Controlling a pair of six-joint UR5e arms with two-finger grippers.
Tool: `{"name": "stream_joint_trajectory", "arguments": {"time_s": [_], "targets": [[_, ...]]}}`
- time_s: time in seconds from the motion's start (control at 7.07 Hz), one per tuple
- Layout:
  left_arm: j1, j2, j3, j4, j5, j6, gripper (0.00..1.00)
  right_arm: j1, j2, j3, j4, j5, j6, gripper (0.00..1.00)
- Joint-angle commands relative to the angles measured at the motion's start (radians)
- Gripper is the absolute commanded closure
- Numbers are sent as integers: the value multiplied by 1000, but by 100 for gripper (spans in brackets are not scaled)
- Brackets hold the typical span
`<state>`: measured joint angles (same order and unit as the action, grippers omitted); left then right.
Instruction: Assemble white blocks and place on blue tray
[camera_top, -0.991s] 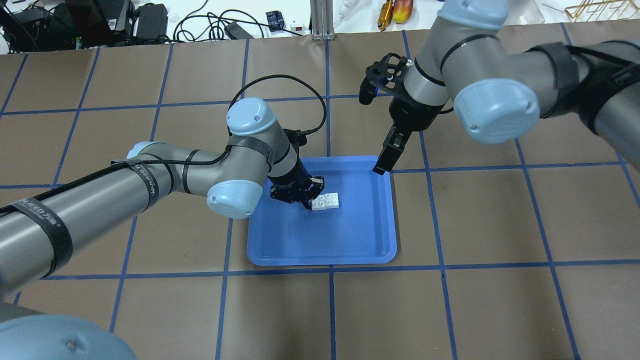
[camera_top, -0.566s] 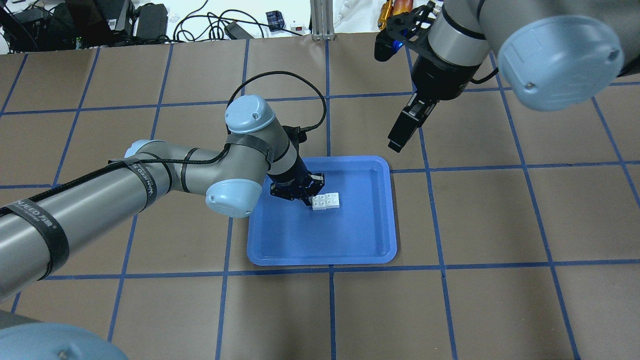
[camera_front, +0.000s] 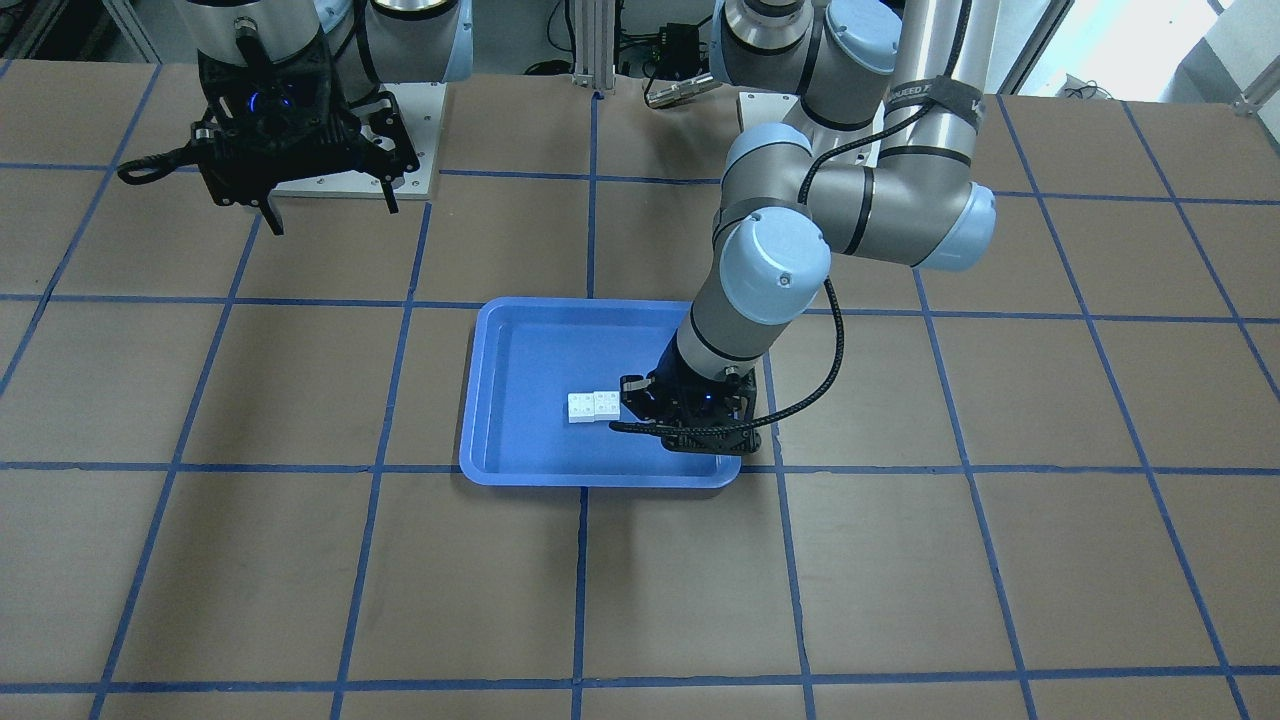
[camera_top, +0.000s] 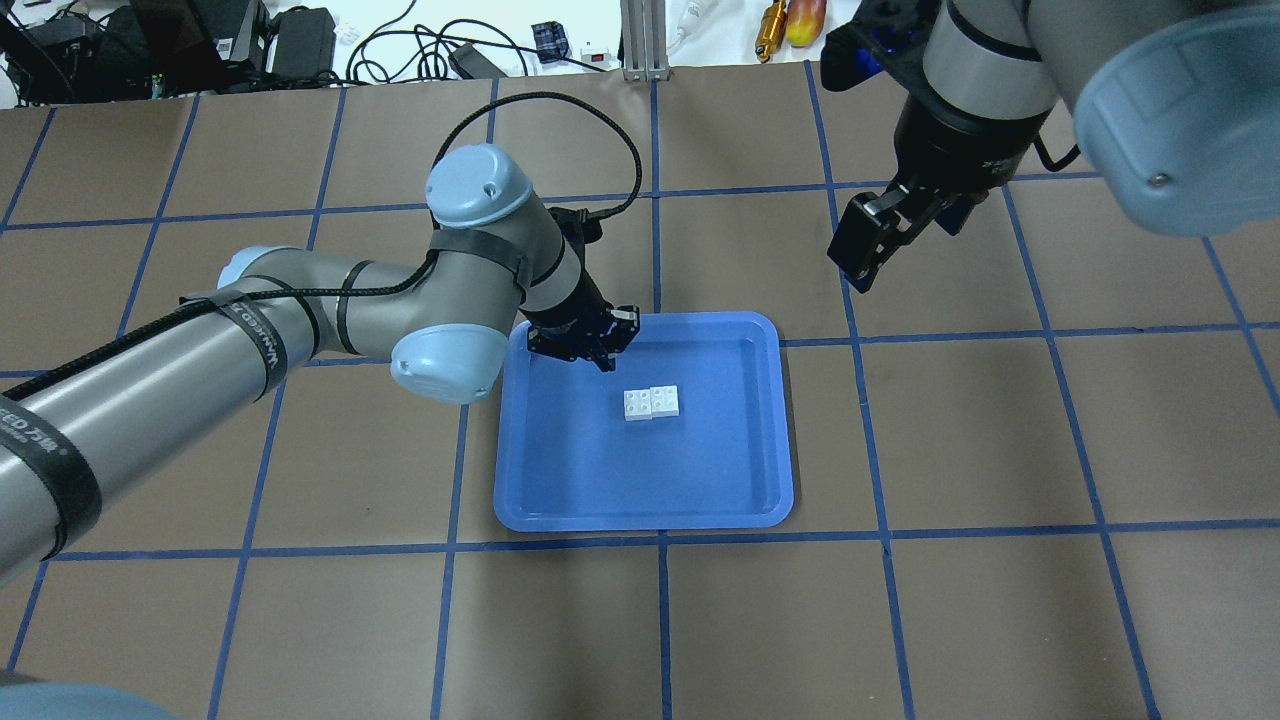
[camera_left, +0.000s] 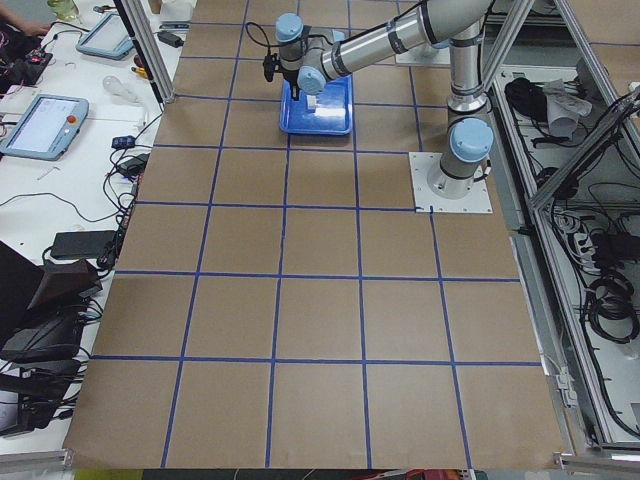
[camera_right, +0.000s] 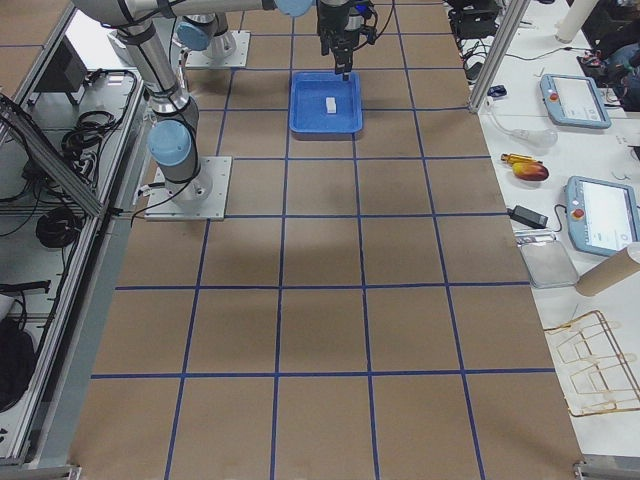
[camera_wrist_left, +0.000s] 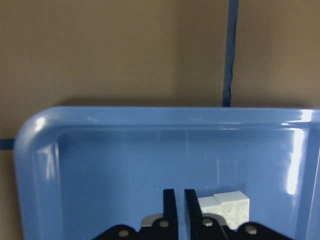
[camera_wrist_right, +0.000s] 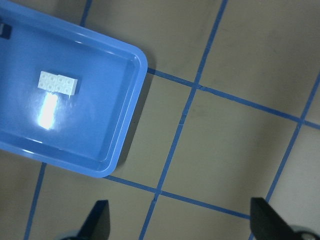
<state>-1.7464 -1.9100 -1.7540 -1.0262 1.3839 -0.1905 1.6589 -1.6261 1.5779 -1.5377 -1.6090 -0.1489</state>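
**Blocks and tray.** The 2 blocks (camera_top: 652, 402), joined into 1 short white oblong with studs up, lie flat near the middle of the tray (camera_top: 640, 508), clear of every wall.

**Overhead view.** The left gripper (camera_top: 603, 358) hangs over the tray's far left part, near the blocks but apart from them. The right gripper (camera_top: 862, 250) is raised over the table (camera_top: 1000, 430), well apart from the tray, beyond its far right corner.

**Front view.** The left gripper's body overlaps 1 end of the oblong, so the gap cannot be read there.

**Left wrist view.** The 2 fingers (camera_wrist_left: 169, 200) stand almost together with a thin slit between them and nothing in it. The blocks show just right of them.

**Right wrist view.** The right gripper's 2 fingers sit far apart at the lower edge and hold nothing. Tray and oblong appear at upper left.
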Motion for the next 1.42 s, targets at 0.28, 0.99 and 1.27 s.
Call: {"name": "stream_joint_trajectory", "arguments": {"time_s": [0.28, 0.99, 1.27], "targets": [[81, 120, 229, -332, 150, 137, 28, -2, -26, 24, -143, 4, 353, 0], [131, 196, 371, -635, 141, 146, 0, -1, -28, 27, -159, 4, 347, 0], [136, 215, 369, -672, 220, 189, 0, -1, -28, 27, -159, 6, 344, 0]]}}
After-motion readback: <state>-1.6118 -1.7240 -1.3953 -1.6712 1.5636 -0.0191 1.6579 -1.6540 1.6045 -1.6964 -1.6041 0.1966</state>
